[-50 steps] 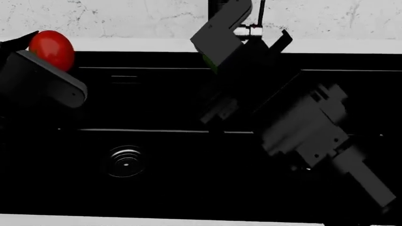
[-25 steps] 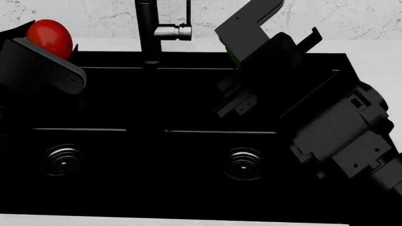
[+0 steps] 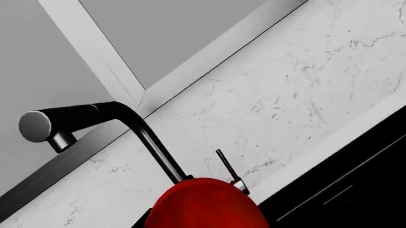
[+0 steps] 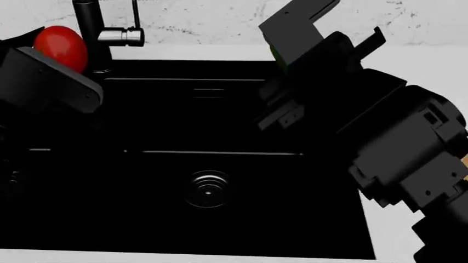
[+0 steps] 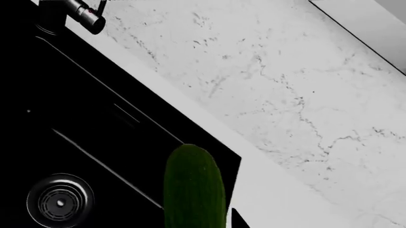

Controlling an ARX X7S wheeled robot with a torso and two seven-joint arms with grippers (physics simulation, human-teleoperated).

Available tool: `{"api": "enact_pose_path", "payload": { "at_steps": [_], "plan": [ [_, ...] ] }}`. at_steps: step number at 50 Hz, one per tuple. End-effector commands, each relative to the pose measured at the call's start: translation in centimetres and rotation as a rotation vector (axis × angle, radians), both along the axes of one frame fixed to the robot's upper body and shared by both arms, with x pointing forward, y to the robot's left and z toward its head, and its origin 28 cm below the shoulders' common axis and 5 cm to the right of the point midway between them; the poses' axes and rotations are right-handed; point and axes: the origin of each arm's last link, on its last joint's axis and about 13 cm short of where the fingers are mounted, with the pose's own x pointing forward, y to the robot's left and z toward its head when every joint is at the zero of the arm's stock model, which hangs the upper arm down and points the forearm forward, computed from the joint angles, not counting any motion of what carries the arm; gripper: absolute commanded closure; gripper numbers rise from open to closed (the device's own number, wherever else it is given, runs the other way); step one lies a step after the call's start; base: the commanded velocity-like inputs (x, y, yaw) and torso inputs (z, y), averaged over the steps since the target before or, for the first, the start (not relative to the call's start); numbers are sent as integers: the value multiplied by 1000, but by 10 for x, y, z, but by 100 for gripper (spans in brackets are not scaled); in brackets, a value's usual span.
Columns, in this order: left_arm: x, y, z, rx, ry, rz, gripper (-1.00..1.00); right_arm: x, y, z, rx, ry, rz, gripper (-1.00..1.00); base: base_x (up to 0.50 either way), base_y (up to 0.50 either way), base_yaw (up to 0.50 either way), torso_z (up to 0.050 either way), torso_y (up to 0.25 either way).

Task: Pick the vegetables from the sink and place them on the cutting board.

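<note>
In the head view the red tomato (image 4: pixel 61 48) is at the far left, held above the sink's back rim with my left gripper (image 4: pixel 50 55) shut on it. The left wrist view shows the tomato (image 3: pixel 203 209) filling the space between the jaws. My right gripper (image 4: pixel 318 50) hangs over the black sink (image 4: pixel 219 109), shut on the dark green cucumber (image 4: pixel 275 56), of which only a sliver shows there. The cucumber (image 5: pixel 193 185) stands out lengthwise from the jaws in the right wrist view. A tan sliver (image 4: pixel 463 161) peeks out behind my right arm; I cannot tell whether it is the cutting board.
The black faucet (image 4: pixel 87 33) with its steel lever (image 4: pixel 120 36) stands at the sink's back left, close to the tomato. A round drain (image 4: pixel 208 190) lies in the near basin. White counter (image 4: pixel 417 60) runs along the sink's right side, with a marble wall (image 4: pixel 205 22) behind.
The view has swung right: faucet and sink slid left in the picture and the right-hand counter came into view. Both grippers keep their hold on tomato and cucumber.
</note>
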Motion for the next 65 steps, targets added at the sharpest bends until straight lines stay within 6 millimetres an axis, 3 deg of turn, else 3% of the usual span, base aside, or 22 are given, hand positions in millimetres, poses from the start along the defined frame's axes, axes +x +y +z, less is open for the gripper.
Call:
{"api": "enact_pose_path", "payload": {
  "at_steps": [1,16,23,49,56,65],
  "plan": [
    [-5,-11,5,-56,27,-74,100,-4,3,14,-22,-38,25,100,0,-500,0,0,0],
    [-3,-19,5,-101,37,-78,100,-11,-5,30,0,-101,-43,100,0,-500,0,0,0],
    [-3,-21,15,-152,43,-70,100,-13,-6,33,-4,-101,-54,100,0,-500,0,0,0],
    [-9,-25,15,-121,37,-97,100,-18,-10,31,15,-108,-67,100,128,-494,0,0,1],
    [-16,-30,18,-132,37,-187,100,-19,-10,29,72,-79,-87,100,148,-336,0,0,0],
    [8,-43,28,-155,32,-164,100,-24,-8,33,140,25,-145,100,0,0,0,0,1]
  ]
}}
